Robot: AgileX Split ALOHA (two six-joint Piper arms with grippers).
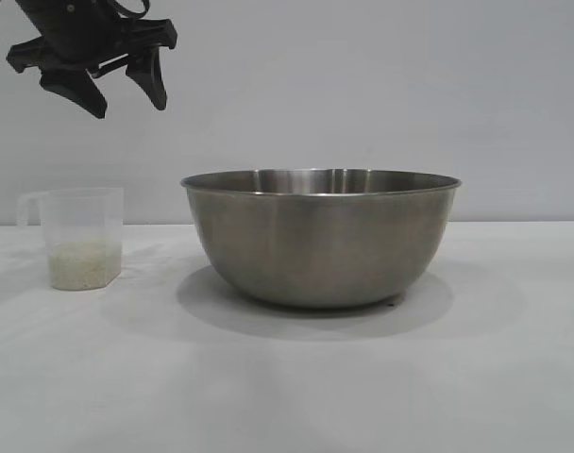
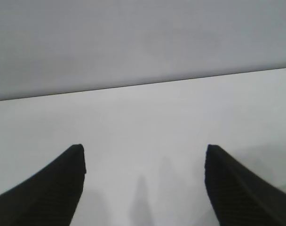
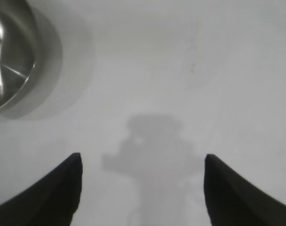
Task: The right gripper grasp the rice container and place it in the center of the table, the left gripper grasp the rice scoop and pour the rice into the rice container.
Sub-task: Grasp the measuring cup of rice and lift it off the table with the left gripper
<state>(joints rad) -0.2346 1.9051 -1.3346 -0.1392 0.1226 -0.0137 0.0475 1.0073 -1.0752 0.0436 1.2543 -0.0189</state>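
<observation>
The bowl (image 1: 321, 238) stands mid-bench (image 1: 287, 377), the scoop (image 1: 81, 236) with rice (image 1: 83, 264) left of it, apart. Left tool (image 1: 122, 94) hangs spread above the scoop; right tool (image 3: 142, 188) spread, empty, over bare bench.

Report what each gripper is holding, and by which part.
Nothing is held. The left gripper hangs open above the rice scoop; the right gripper is open over bare table, clear of the rice container.

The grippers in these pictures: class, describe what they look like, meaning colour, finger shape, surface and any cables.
The left gripper is matt black and claw-like, with two pointed fingers tapering to tips below a blocky black body, and a black cable looping above it. Up close its fingers look smooth. The right gripper shows only two black wedge-shaped fingers of the same kind. No markings are visible.
</observation>
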